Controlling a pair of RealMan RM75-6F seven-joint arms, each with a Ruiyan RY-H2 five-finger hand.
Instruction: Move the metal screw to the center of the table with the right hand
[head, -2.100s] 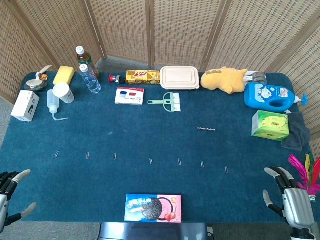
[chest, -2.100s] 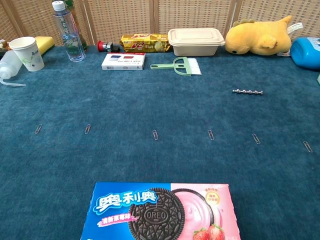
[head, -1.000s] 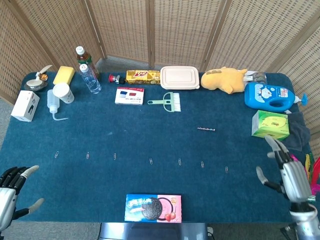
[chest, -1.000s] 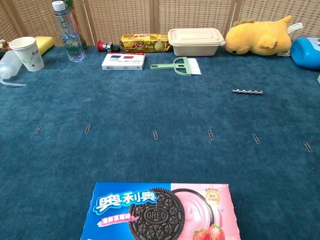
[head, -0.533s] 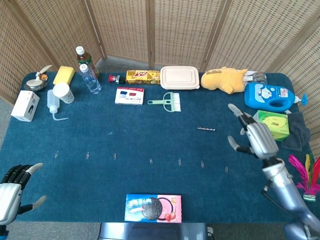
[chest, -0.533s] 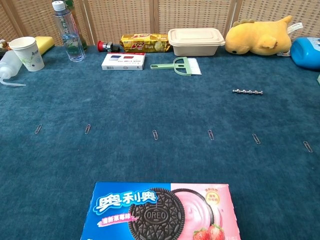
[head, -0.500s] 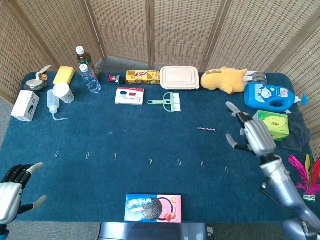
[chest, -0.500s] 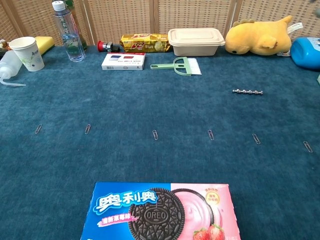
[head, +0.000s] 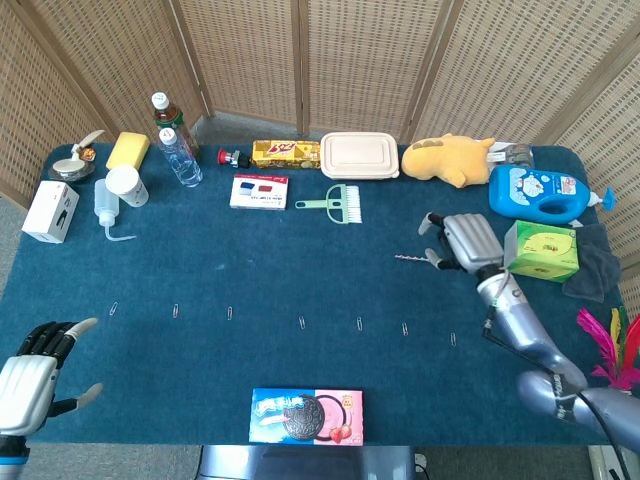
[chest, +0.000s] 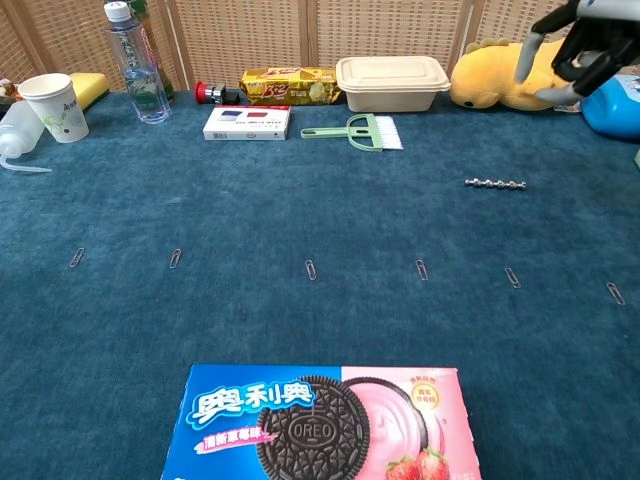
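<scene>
The metal screw (head: 409, 258) (chest: 495, 183) lies flat on the blue table, right of centre. My right hand (head: 460, 242) (chest: 583, 45) hovers just right of it and above it, fingers spread and holding nothing. In the chest view the hand shows at the top right, well above the screw. My left hand (head: 35, 375) hangs open at the table's near left corner, seen only in the head view.
A row of paper clips (head: 301, 322) crosses the table's near half. An Oreo box (head: 306, 415) sits at the front edge. A green box (head: 541, 250), blue bottle (head: 538, 193), yellow plush (head: 452, 158), lunch box (head: 359, 155) and green brush (head: 336, 203) line the right and back.
My right hand has travelled from the near right corner up and leftward to just beside the screw, and now enters the chest view. The screw has not moved.
</scene>
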